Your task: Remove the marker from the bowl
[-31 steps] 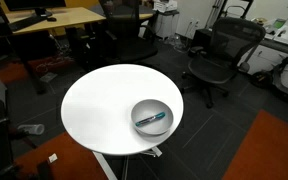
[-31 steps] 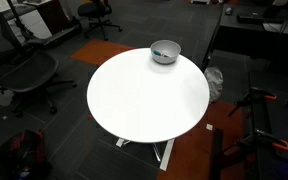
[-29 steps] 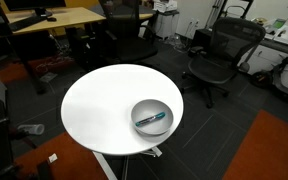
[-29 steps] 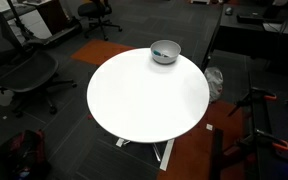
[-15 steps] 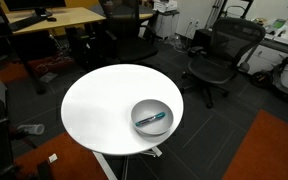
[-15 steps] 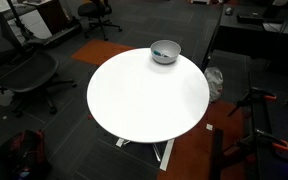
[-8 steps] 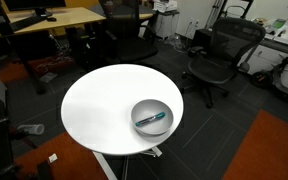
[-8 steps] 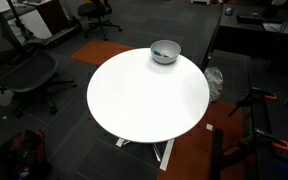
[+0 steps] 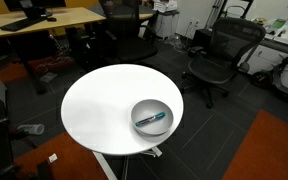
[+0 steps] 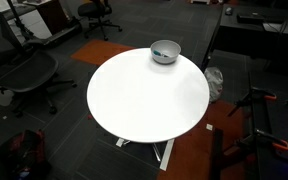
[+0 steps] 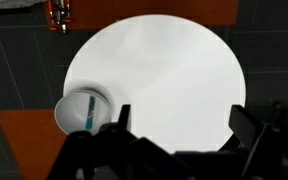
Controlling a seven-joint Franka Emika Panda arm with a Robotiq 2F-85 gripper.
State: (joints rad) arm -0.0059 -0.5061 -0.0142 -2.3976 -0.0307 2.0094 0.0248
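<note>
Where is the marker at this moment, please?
In an exterior view, the marker lies inside the bowl, near the edge of the round white table; in the wrist view, both appear at the left.

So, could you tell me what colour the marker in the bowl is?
The marker is blue-teal, clearest in an exterior view.

Exterior views from opposite sides, wrist overhead, table (image 9: 104, 105) shared
</note>
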